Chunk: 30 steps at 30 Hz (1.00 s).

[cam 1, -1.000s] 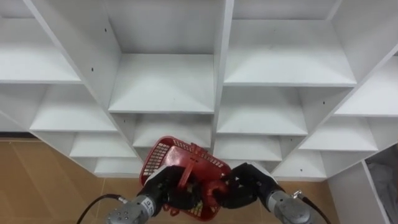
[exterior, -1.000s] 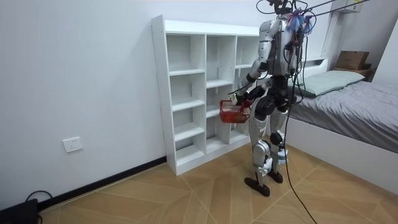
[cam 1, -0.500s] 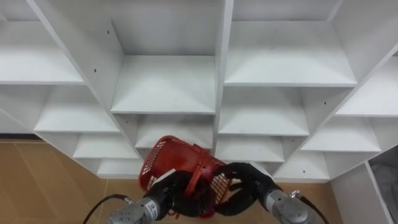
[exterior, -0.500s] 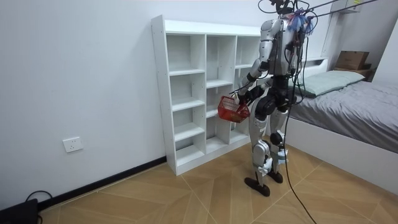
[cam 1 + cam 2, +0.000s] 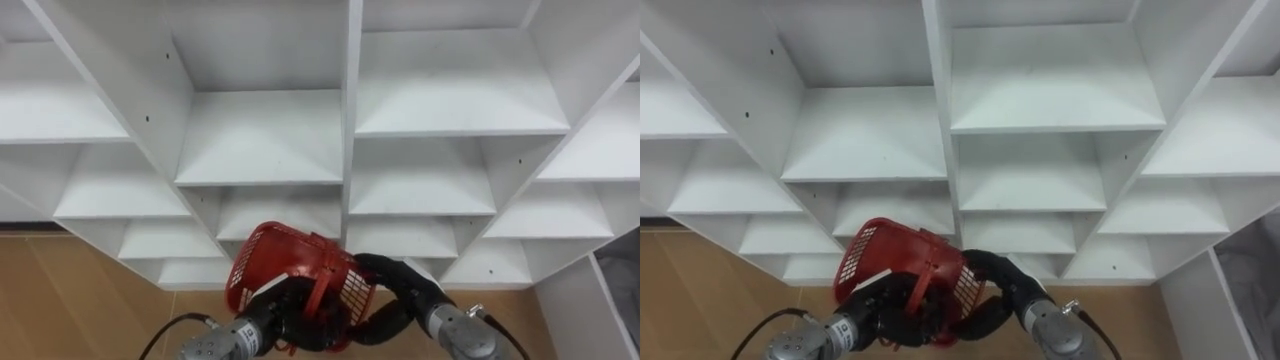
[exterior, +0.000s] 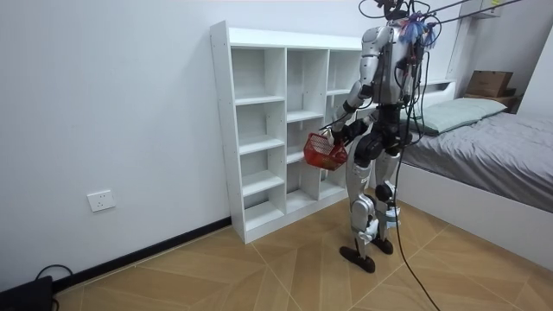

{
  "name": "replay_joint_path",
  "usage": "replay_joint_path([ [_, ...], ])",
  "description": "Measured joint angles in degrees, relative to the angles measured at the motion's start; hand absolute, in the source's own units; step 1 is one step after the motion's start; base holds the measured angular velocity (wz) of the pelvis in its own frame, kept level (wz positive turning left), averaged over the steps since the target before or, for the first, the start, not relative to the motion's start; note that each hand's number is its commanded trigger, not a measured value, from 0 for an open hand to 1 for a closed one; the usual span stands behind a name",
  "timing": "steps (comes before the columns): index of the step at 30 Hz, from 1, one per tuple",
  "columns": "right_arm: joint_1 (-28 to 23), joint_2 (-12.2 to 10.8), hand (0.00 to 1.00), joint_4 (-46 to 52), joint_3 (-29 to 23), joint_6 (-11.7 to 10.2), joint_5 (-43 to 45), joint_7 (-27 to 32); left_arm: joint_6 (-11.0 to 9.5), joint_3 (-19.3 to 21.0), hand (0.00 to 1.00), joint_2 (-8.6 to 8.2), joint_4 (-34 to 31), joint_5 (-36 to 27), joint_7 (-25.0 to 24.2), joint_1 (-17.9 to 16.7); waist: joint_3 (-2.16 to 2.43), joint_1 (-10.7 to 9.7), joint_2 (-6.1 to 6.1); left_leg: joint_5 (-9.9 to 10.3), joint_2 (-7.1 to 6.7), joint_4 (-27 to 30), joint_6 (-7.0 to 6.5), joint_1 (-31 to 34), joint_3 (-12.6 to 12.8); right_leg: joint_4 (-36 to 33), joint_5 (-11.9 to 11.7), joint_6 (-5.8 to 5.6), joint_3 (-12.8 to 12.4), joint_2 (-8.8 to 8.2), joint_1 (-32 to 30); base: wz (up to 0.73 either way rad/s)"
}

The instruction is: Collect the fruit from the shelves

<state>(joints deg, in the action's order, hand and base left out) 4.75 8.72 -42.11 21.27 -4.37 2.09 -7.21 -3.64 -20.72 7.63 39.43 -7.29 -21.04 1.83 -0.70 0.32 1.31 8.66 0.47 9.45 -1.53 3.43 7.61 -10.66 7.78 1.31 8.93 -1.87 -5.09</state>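
- Nearest the camera, the left hand point(image 5: 283, 318) has its fingers curled round the handle of the red basket point(image 5: 285, 262).
- The right hand point(image 5: 388, 288) is open at the basket's right side, its fingers and thumb spread apart.
- The basket is carried in the air, tilted, its meshed side turned up toward the camera. Whether anything lies in it I cannot tell.
- Beyond it stands the white closet point(image 5: 345, 150), with the robot close before its middle and right columns; the basket hangs level with the lower shelves.
- Every shelf in view is bare; no fruit can be seen on any of them.
- In the room view a bed point(image 6: 492, 142) stands behind the robot, at that view's right.
- Judgement: basket held at a bare closet fits either fruit already gathered or fruit lying out of view. What follows needs the basket brought level, so nothing spills.
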Motion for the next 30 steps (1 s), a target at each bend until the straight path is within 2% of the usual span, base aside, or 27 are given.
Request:
replay_joint_path([
  [7, -0.13, -0.14, 0.00, -0.37, -0.05, 0.00, 0.26, 0.11, 0.03, 0.22, 1.00, 0.06, 0.40, 0.10, 0.26, -0.28, -0.20, -0.12, -0.06, 0.00, 0.03, -0.01, 0.00, -0.02, -0.01, 0.03, 0.01, 0.00, -0.17, 0.08, 0.03, 0.00],
  [15, -1.34, -0.05, 0.00, -0.23, -0.07, 0.00, 0.72, 1.07, 0.05, 0.96, 1.00, 0.26, 4.90, 0.05, 3.37, -0.46, -0.16, 0.03, -0.22, 0.00, -0.01, -0.07, 0.00, -0.44, 0.09, 0.04, 0.02, -0.01, -0.79, 0.25, 0.31, -0.01],
  [17, -2.51, -0.03, 0.00, 0.04, -0.19, 0.01, 0.61, 1.53, 0.30, 2.08, 1.00, 0.26, 5.43, 0.05, 4.59, -1.53, -0.16, -0.09, -0.50, 0.00, -0.04, -0.08, 0.00, -1.07, 0.18, 0.23, 0.06, -0.05, -0.85, 0.23, 0.99, -0.02],
  [18, -3.82, 0.00, 0.00, 0.88, -0.85, 0.01, 0.83, 1.87, 0.31, 3.08, 1.00, 0.26, 5.37, 0.07, 4.76, -2.44, 0.16, -0.08, -0.84, 0.00, -0.03, -0.08, 0.00, -1.19, 0.21, 0.38, 0.10, -0.06, -0.88, 0.24, 1.18, 0.00],
  [20, -5.36, 0.07, 0.00, 1.97, -3.21, 0.01, 2.18, 2.24, 0.29, 4.89, 1.00, 0.39, 5.37, 1.49, 5.27, -3.68, 0.41, -0.04, -1.32, 0.00, 0.00, -0.12, 0.00, -1.32, 0.18, 0.85, 0.05, -0.02, -0.86, 0.34, 1.45, 0.00],
  [23, -6.77, 0.20, 0.00, -0.35, -6.29, -1.36, 3.34, 4.27, 0.26, 6.82, 1.00, 1.39, 6.44, 1.90, 7.05, -6.40, 0.46, -0.03, -1.91, 0.10, -0.01, -0.77, 0.16, -3.72, 0.23, 1.33, 0.10, -0.08, -0.91, 0.44, 3.41, -0.02],
  [26, -7.71, 0.82, 0.00, -1.72, -7.62, -1.37, 3.46, 6.88, 0.22, 8.18, 1.00, 2.21, 8.25, 1.74, 8.81, -7.04, 0.45, 0.22, -2.08, 0.46, 0.04, -1.40, 0.34, -4.62, 0.21, 1.87, 0.11, -0.08, -0.91, 0.89, 4.02, 0.00],
  [30, -9.51, 1.00, 0.00, -1.74, -9.91, -2.22, 3.48, 9.22, 0.18, 12.44, 1.00, 2.19, 9.14, 1.22, 11.09, -9.04, 0.54, 0.12, -2.16, 0.58, 0.32, -1.99, 0.42, -5.29, 0.05, 1.94, 0.06, -0.01, -0.91, 1.08, 4.48, 0.00],
])
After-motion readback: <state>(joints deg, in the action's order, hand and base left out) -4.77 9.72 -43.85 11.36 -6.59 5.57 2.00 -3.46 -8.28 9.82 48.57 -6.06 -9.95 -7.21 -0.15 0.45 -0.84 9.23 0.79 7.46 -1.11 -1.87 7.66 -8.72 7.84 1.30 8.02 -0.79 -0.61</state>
